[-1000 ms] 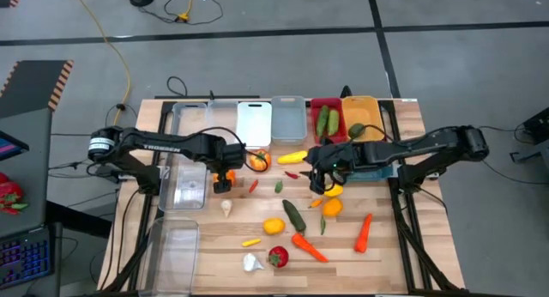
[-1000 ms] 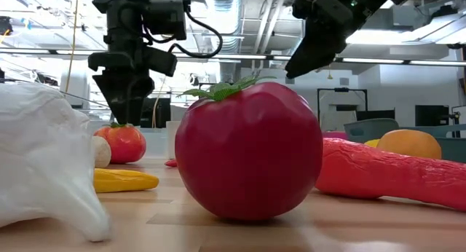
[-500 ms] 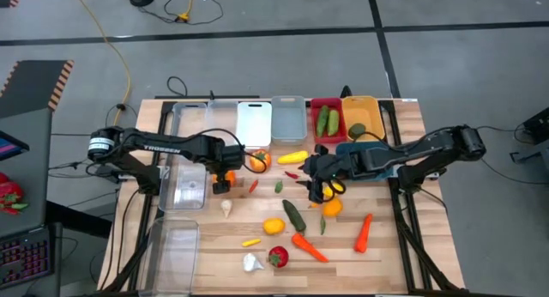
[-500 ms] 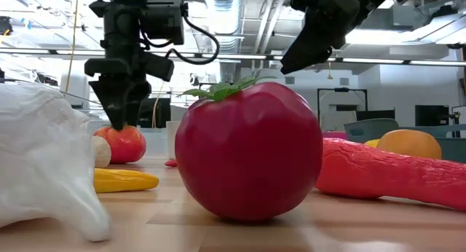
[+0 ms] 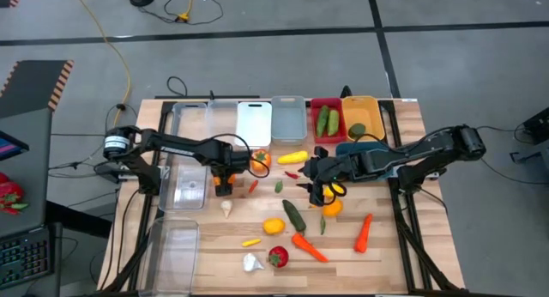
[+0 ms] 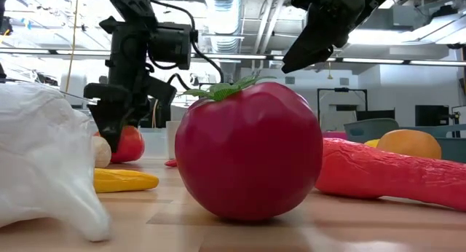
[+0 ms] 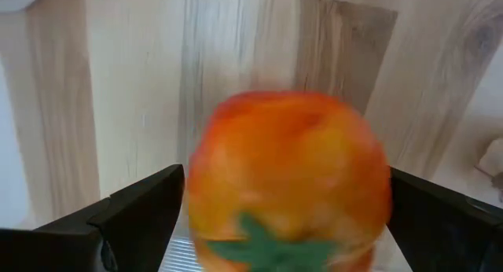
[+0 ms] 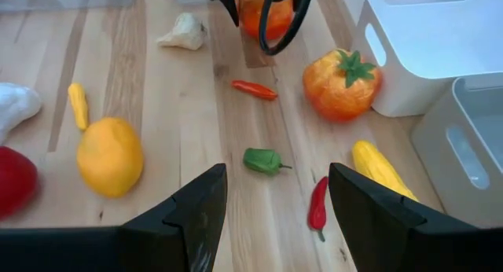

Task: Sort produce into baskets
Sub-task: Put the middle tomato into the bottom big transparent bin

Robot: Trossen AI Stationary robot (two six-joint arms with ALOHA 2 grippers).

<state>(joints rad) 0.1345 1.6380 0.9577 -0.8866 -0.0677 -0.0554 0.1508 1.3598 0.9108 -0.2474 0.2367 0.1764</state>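
Straddling the orange tomato (image 7: 289, 178) near the white bin (image 5: 254, 123) with my left gripper (image 5: 225, 178) open and low, right gripper (image 5: 322, 190) open above mid-table, I judge an off-centre squeeze could roll it away.

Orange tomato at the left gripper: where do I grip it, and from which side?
Grip the orange tomato across its widest middle, coming straight down from above. It is round, with its green calyx facing the wrist camera, and the open left gripper straddles it, one finger on each side.
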